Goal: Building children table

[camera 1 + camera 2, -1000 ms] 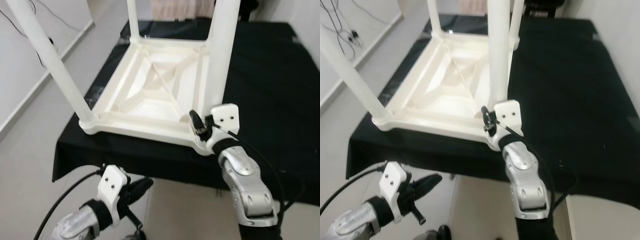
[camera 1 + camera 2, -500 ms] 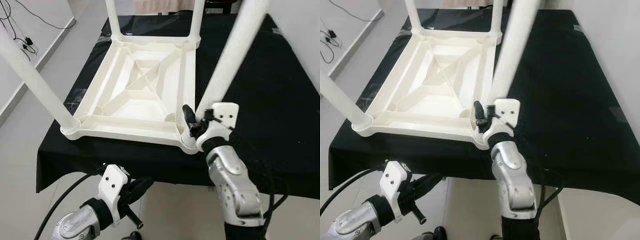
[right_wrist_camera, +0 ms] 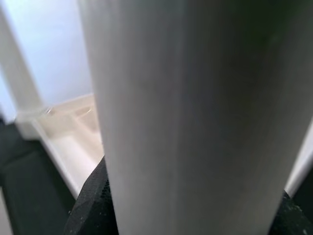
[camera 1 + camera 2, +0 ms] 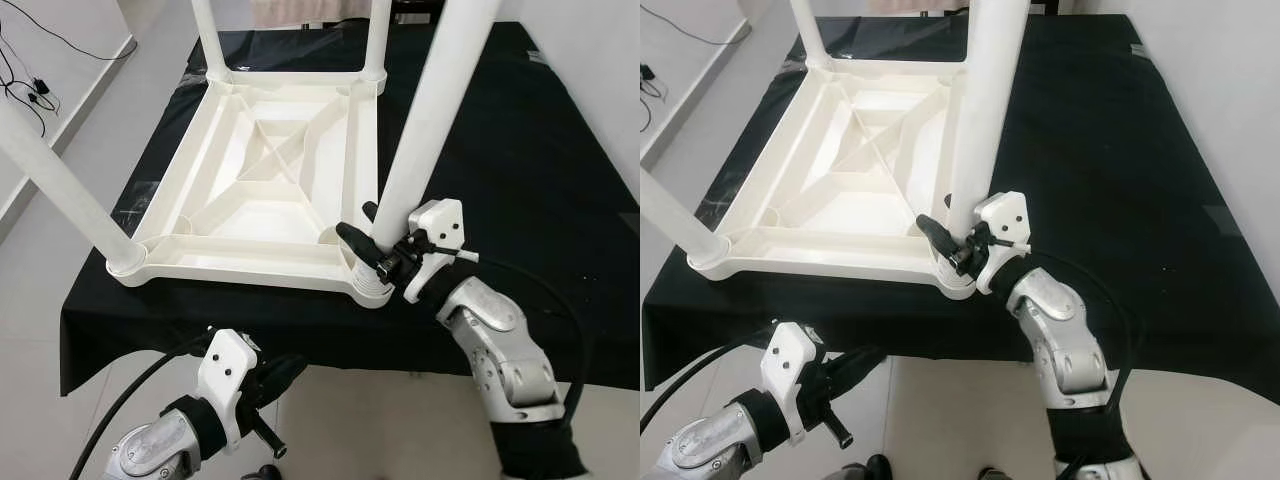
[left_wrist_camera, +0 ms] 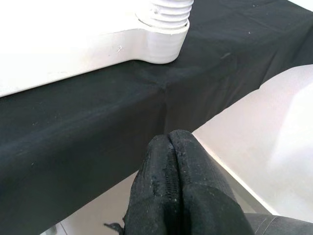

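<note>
Swinging from tilted toward upright, the white leg (image 4: 425,125) is seating into the near right corner socket of the upturned tabletop (image 4: 265,185). I am clasping its base with my right gripper (image 4: 372,240). My left gripper (image 5: 173,196) is hanging closed below the black-clothed table (image 4: 520,150).

The right pincer (image 4: 372,240) now reaches in from the right with its wrist swung outward, its black fingers (image 4: 352,240) lying across the base of the near-right white leg (image 4: 425,125) rather than pointing up beside it as they did a second ago. That leg, which half a second ago leaned far to the right, now stands closer to upright in the corner socket of the upturned children's table (image 4: 262,186). The head camera has also moved, so the black-draped table (image 4: 520,170) shows more from above.
</note>
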You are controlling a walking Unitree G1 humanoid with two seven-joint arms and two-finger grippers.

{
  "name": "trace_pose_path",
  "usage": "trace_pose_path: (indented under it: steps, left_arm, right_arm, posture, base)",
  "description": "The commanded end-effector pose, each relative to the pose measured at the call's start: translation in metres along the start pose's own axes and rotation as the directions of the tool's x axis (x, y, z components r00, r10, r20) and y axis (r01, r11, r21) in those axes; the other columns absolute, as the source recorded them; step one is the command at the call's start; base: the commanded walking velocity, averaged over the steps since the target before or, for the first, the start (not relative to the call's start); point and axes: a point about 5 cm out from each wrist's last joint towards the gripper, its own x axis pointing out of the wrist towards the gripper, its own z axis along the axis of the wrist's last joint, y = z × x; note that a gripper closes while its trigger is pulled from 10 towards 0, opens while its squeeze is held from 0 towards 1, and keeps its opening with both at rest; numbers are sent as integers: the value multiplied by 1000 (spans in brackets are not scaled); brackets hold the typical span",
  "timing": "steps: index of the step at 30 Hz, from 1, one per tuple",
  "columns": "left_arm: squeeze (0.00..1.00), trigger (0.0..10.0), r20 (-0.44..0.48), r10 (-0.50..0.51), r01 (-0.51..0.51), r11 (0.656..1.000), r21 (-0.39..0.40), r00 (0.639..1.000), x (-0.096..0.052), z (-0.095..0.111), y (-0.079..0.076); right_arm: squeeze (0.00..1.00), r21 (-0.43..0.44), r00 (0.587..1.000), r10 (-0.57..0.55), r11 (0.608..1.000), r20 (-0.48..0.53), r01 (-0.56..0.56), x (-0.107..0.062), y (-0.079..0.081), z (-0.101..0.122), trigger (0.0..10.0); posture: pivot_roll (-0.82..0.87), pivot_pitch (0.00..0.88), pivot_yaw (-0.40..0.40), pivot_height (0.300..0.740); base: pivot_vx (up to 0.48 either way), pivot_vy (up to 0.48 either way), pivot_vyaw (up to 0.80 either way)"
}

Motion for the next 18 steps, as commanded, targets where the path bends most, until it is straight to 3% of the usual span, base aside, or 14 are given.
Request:
trace_pose_path:
  steps: [1, 5, 8, 18]
  left_arm:
    - [0, 10000, -28, -10, 10, 1000, -5, 1000, -2, -6, -2]
    - [0, 10000, -28, -11, 11, 1000, -4, 1000, -2, -5, -2]
    - [0, 10000, -27, -10, 9, 1000, -4, 1000, -2, -5, -2]
    - [0, 10000, -25, -8, 8, 1000, -4, 1000, -1, -4, -2]
  right_arm:
    - [0, 6, 995, 95, 995, -27, -95, 2, 8, -10, 10000]
    - [0, 27, 985, 171, 985, -20, -170, 2, -1, -11, 10000]
    - [0, 37, 955, 294, 955, -46, -293, 0, -7, -17, 10000]
    - [0, 30, 940, 329, 944, -86, -327, 9, -14, -21, 10000]
  posture:
    - [35, 232, 47, 740]
    - [40, 237, 49, 740]
    - [41, 238, 49, 740]
    - [43, 243, 47, 740]
  base:
    - [0, 0, 0]
    - [0, 0, 0]
    - [0, 0, 0]
    - [0, 0, 0]
